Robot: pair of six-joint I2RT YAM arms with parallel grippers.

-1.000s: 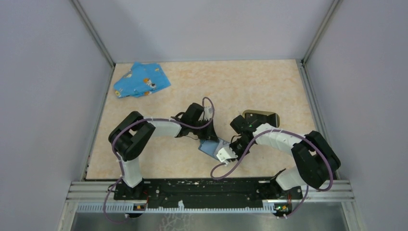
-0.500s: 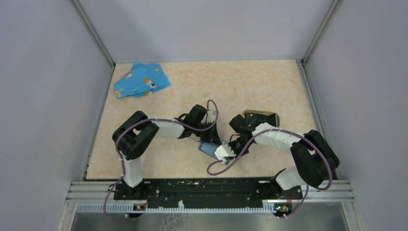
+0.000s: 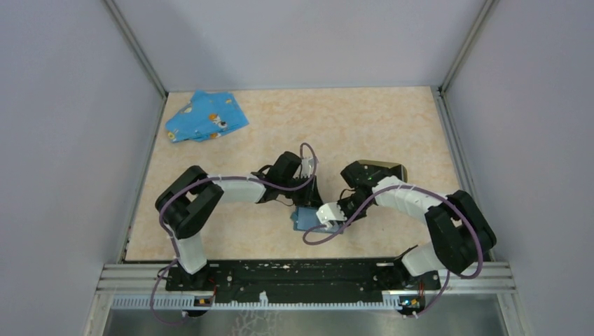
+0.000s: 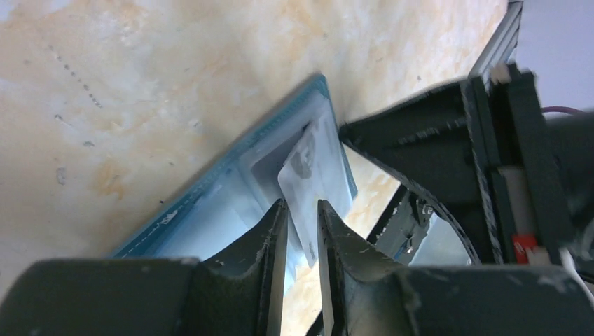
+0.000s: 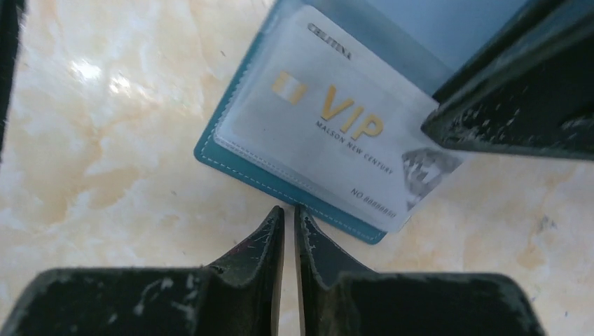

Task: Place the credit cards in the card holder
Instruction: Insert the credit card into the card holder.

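Progress looks like late stage, the card at least partly in the holder. Cloth sits far left at the back of the tabletop, well apart from the work. Left end effector is low over the open blue holder, jaws a narrow gap apart and tips right at the card's edge. The card shows face-on behind the tips, so I read it as nothing clamped. The card is in the holder's clear sleeve, lying flat at mid-tabletop between the two arms. It is a silvery-white card with gold "VIP" lettering, a gold chip mark and a diamond graphic at one corner, and that corner reaches over the teal stitched border. I can only see one card. Right end effector has its jaws all but closed and empty, tips just beside the holder's near edge. Another object stands further right, near the right arm's wrist. Its tan rim and dark inside are partly hidden by the arm, so I can't tell what it is. Left to do: push the card fully into the blue holder.
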